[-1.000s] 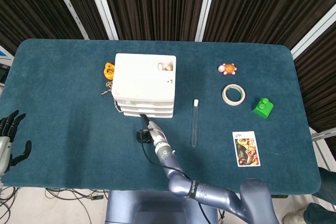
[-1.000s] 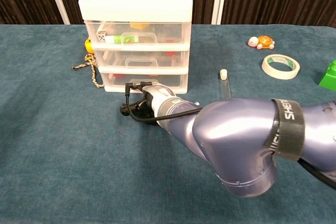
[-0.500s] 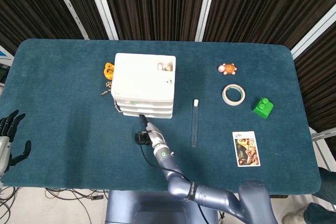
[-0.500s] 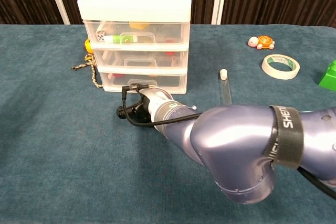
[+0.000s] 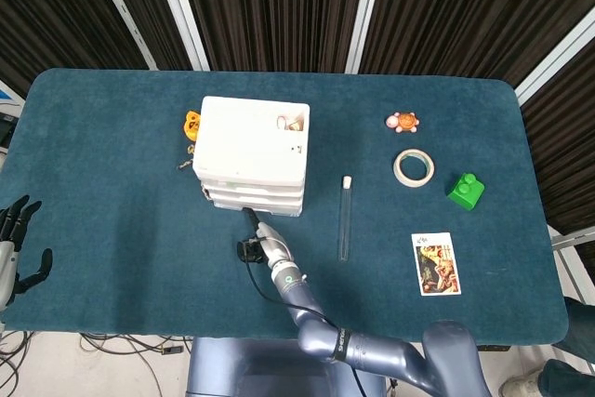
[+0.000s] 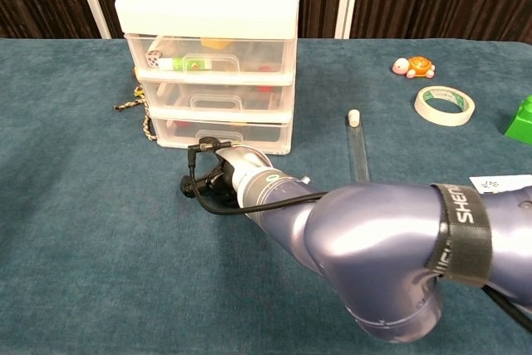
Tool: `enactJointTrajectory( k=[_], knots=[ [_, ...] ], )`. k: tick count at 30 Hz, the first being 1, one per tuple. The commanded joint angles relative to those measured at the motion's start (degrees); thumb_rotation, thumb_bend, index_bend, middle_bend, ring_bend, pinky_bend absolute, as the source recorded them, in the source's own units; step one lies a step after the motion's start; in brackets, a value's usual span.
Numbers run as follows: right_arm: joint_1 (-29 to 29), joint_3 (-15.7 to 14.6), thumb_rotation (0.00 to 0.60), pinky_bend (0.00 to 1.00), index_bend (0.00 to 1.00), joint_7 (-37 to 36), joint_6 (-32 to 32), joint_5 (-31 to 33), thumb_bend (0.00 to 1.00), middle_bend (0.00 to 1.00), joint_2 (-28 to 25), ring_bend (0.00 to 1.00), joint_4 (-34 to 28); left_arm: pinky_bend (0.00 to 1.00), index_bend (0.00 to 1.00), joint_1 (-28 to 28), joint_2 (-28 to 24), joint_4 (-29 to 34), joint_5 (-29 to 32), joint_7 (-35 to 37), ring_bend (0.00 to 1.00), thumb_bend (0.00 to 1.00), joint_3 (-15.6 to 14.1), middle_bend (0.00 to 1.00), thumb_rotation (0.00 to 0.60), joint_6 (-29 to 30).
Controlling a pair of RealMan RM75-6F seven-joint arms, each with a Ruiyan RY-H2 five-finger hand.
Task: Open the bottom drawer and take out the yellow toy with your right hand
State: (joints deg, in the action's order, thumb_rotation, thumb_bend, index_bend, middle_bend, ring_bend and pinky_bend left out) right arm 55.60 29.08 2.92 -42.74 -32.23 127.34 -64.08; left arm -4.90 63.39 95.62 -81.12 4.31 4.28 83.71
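Observation:
The white three-drawer cabinet [image 5: 255, 141] [image 6: 212, 6] stands left of the table's middle. Its bottom drawer [image 6: 220, 132] has a translucent front, and the contents behind it are blurred. A yellow piece [image 6: 218, 41] shows in the top drawer. My right arm reaches in from the near edge. My right hand [image 5: 249, 220] [image 6: 220, 174] has dark fingers at the bottom drawer's handle, with my forearm hiding only part of the hand. Off the table's near left corner my left hand [image 5: 19, 248] hangs with fingers spread and nothing in it.
An orange toy [image 5: 192, 125] and a rope [image 6: 148, 118] lie left of the cabinet. A clear tube [image 5: 345, 220] lies to its right. Further right are a turtle toy [image 5: 403, 122], a tape roll [image 5: 413, 167], a green block [image 5: 465, 190] and a picture card [image 5: 436, 263].
My right arm has drawn back toward me, and the whole cabinet has slid a little toward me and to the left with it. The left hand has not moved.

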Motion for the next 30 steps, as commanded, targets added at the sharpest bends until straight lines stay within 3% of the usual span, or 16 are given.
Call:
enactJointTrajectory(
  k=[1,30],
  knots=[
    [-0.3,-0.5,0.600,1.00,0.06,0.4,-0.1,-0.1,0.62,0.96,-0.2,0.98,-0.5,0.00,0.09,0.0,0.0,0.0,0.0,0.0,0.00,0.48,0.0,0.00,0.600,-0.1],
    [-2.4,-6.2,0.600,1.00,0.07,5.3,-1.8,0.3,0.62,0.96,-3.1,0.98,-8.7,0.00,0.08,0.0,0.1,0.1,-0.1,-0.2,0.00,0.48,0.0,0.00,0.600,-0.1]
  ],
)
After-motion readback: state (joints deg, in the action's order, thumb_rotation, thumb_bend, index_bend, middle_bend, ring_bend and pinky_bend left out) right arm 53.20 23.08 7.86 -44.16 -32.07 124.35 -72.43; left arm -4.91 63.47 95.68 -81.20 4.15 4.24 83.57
